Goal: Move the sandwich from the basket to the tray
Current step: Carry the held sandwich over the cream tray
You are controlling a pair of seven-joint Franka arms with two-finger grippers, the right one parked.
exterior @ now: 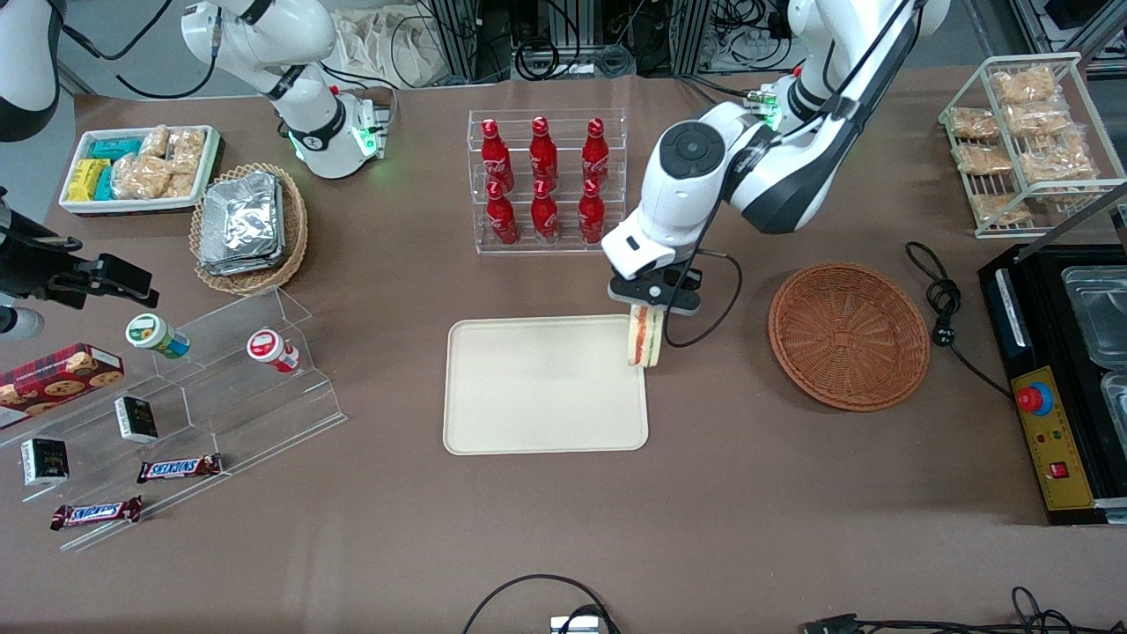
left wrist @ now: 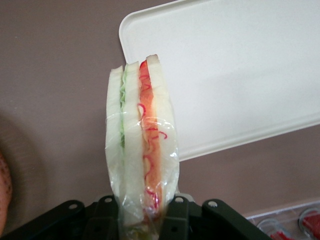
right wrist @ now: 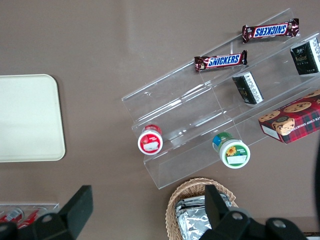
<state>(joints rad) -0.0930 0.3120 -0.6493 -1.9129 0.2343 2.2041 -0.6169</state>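
Front view: the end effector (exterior: 649, 310) pinches the sandwich (exterior: 644, 338), hanging above the tray (exterior: 528, 387) edge nearest the empty basket (exterior: 849, 336).

Left wrist view: both fingers (left wrist: 175, 212) clamp the wrapped sandwich (left wrist: 142, 150) above the tray's (left wrist: 240, 70) corner.

Right wrist view: the tray (right wrist: 27, 117) shows, along with the snack stand.

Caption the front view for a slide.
Left gripper holds the wrapped sandwich over the tray edge, empty basket beside it.
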